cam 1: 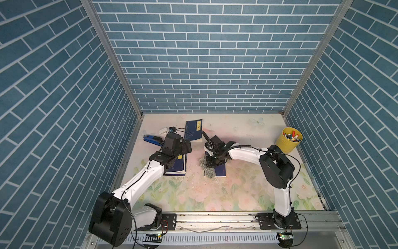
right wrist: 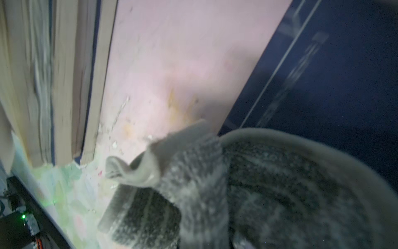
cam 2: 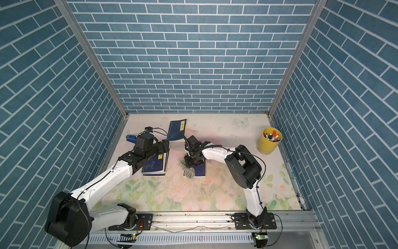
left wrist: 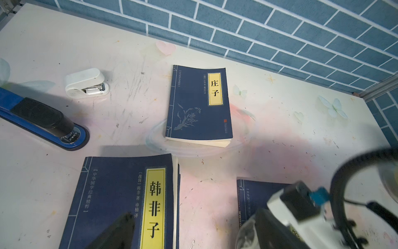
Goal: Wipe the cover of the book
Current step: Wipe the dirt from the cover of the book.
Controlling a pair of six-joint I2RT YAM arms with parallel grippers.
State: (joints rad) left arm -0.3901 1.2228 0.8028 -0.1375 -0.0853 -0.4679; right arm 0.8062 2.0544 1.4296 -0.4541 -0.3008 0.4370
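- While the right end effector (cam 1: 212, 162) pinches the grey cloth (cam 1: 207, 172), its jaws pressed together on it, we judge the wiping step itself to be in hand. The cloth sits bunched on the left part of the book (cam 1: 221, 171) and spills over that edge onto the table (cam 1: 237, 189).
- The book lies flat, cover up, near the middle of the table, directly under that end effector. In the right wrist view its dark blue cover (right wrist: 333, 75) runs beside the cloth (right wrist: 258, 194), and much of it is bare.
- The left end effector (cam 1: 183, 151) has its jaws spread and grips nothing. It hangs over a stack (cam 1: 176, 167) of similar books to the left, with a strip of table between the stack and the book. It does not touch the stack.
- A far book (cam 1: 193, 130) lies toward the back wall, apart from both arms.
- Next, we think, the cloth should be dragged across the bare part of the cover, toward the right and far edges. Light downward pressure would keep it flat against the cover.
- The book looks thin and nothing pins it, so we expect it may slide along with the cloth. A slow stroke would help, or the left end effector could steady a corner.
- We cannot judge from here how much of the cover is already wiped.
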